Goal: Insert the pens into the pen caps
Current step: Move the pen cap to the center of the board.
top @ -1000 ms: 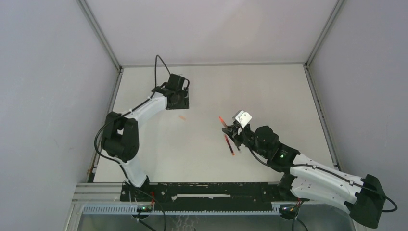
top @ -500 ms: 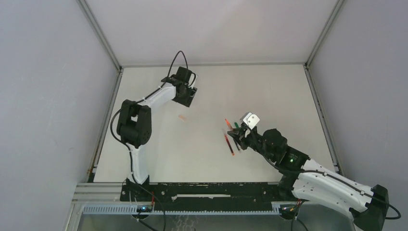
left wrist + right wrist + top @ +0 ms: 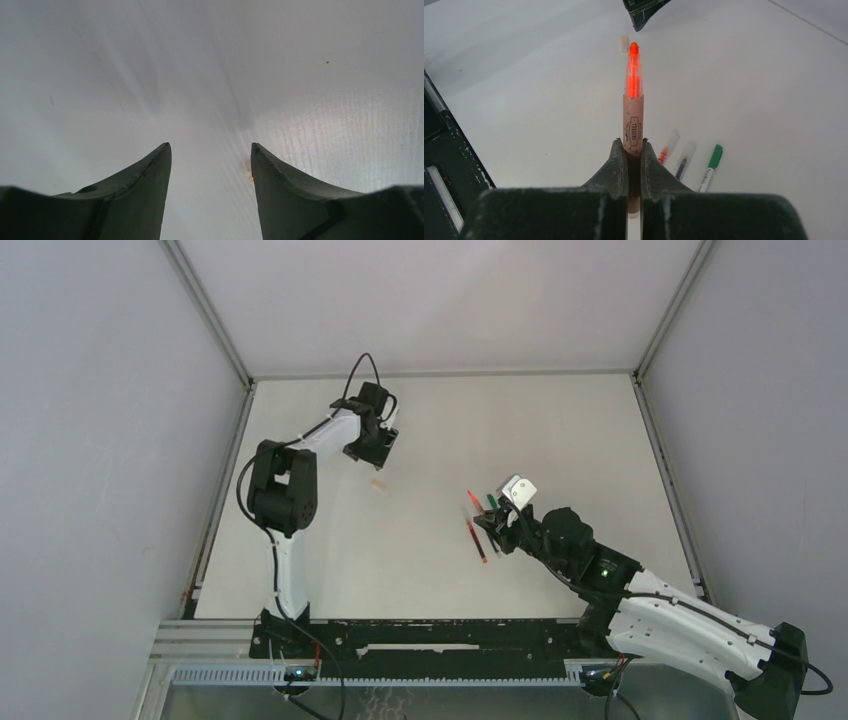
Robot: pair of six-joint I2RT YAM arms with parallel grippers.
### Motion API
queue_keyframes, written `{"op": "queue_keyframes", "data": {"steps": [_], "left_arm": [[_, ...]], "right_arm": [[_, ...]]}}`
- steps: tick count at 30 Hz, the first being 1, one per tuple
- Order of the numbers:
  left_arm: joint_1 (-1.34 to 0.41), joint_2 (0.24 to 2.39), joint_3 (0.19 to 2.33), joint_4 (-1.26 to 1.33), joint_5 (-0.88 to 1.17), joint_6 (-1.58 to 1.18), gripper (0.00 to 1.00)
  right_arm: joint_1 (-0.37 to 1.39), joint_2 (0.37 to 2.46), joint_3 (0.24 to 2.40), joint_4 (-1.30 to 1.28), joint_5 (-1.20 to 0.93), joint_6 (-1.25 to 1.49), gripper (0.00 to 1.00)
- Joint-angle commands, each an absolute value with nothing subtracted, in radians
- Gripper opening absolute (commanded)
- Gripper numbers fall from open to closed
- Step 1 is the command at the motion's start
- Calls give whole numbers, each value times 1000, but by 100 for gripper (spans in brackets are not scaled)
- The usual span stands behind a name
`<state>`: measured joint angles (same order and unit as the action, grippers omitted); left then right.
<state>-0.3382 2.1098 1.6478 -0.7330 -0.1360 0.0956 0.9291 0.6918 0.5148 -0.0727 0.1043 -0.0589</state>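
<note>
My right gripper (image 3: 633, 142) is shut on a red pen (image 3: 633, 100) with a tan barrel, its bare red tip pointing away from me above the table. In the top view this gripper (image 3: 490, 523) sits mid-table, right of centre. A small pale red cap (image 3: 378, 486) lies on the table just beyond the pen tip, blurred in the right wrist view (image 3: 624, 43). My left gripper (image 3: 380, 452) is open and empty just behind the cap. In the left wrist view (image 3: 210, 147) an orange speck of the cap (image 3: 249, 173) peeks out beside the right finger.
Three pens lie on the table by my right gripper: a red one with a clear cap (image 3: 668, 147), a dark one with a clear cap (image 3: 684, 159) and a green-capped one (image 3: 710, 167). Grey walls enclose the white table (image 3: 560, 440) on three sides.
My left gripper has swung back and then slightly left and nearer, coming down just behind the cap. My right gripper shifted a little right with the red pen, then held still.
</note>
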Motion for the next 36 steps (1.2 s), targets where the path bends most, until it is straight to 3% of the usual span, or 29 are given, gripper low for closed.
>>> {"op": "queue_keyframes", "data": {"steps": [1,19,36], "left_arm": [[-342,2123,1689,-757,-149,100,64],[-343,2155,1672,-785,-158,90,62],[-359,2064,1500,-818,-153,88,58]], "right_arm": [[930,686,517,-51,114,-76,0],[929,722,517,-41,103,-100,0],[922,727,483,31,85,-122,0]]}}
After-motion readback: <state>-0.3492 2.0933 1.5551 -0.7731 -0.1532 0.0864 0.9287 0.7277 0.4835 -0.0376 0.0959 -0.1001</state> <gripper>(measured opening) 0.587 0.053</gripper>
